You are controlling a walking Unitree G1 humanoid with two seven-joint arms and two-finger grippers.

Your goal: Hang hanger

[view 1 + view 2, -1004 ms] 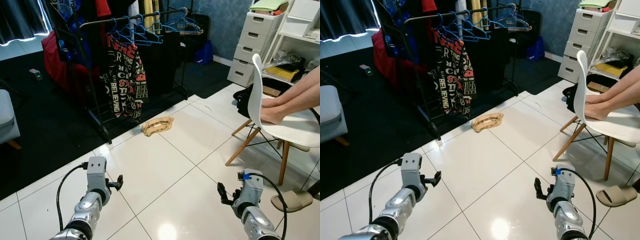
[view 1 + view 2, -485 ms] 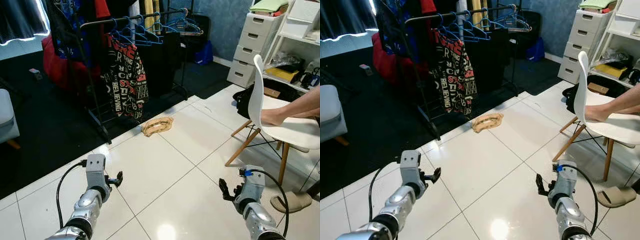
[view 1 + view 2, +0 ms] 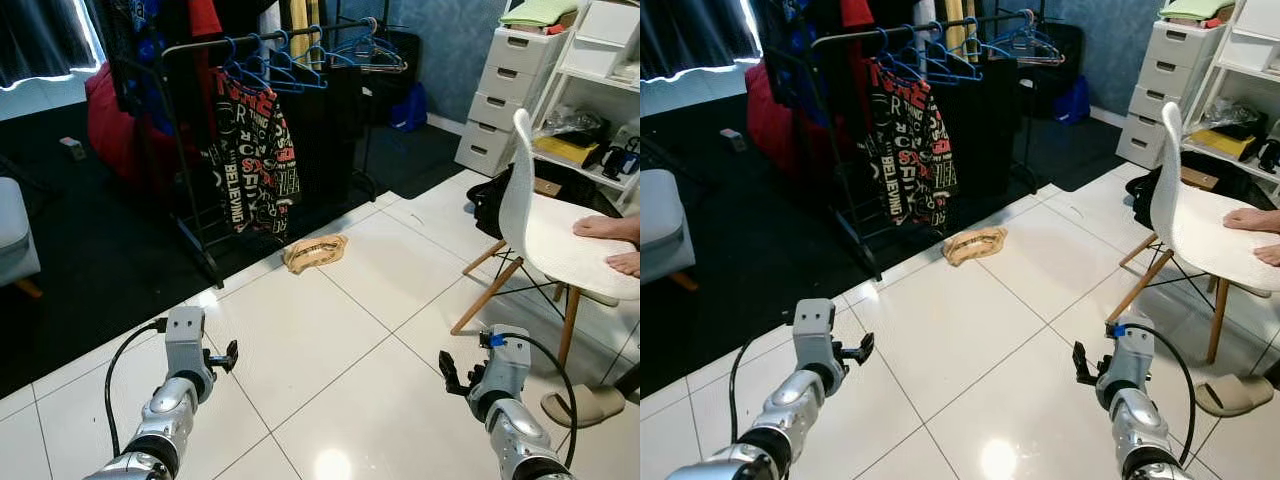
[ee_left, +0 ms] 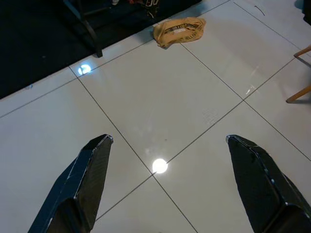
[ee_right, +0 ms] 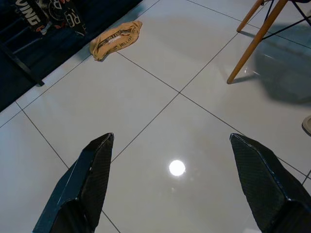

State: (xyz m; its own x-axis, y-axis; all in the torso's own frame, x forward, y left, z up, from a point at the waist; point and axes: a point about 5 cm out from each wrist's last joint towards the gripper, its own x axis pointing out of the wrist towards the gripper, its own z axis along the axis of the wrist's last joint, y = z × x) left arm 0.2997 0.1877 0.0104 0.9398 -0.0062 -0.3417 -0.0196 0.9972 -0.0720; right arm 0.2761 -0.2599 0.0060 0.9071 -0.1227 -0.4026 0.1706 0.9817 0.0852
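A black clothes rack (image 3: 272, 39) stands at the back on the dark carpet, with several blue hangers (image 3: 276, 70) and a black printed shirt (image 3: 251, 150) on its rail. A tan garment (image 3: 314, 252) lies crumpled on the white tiles just in front of the rack, also visible in the wrist views (image 4: 179, 31) (image 5: 115, 39). My left gripper (image 3: 228, 357) is held low at the lower left, open and empty (image 4: 167, 140). My right gripper (image 3: 447, 372) is held low at the lower right, open and empty (image 5: 171, 138). Both are well short of the rack.
A white chair (image 3: 548, 240) on wooden legs stands at the right, with a person's feet (image 3: 612, 228) resting on its seat. White drawers (image 3: 505, 85) and shelves are behind it. A slipper (image 3: 585, 403) lies at the lower right. A grey seat (image 3: 14, 240) is at the far left.
The person's legs have drawn back to the right, leaving most of the chair seat bare. Both grippers stay open and low.
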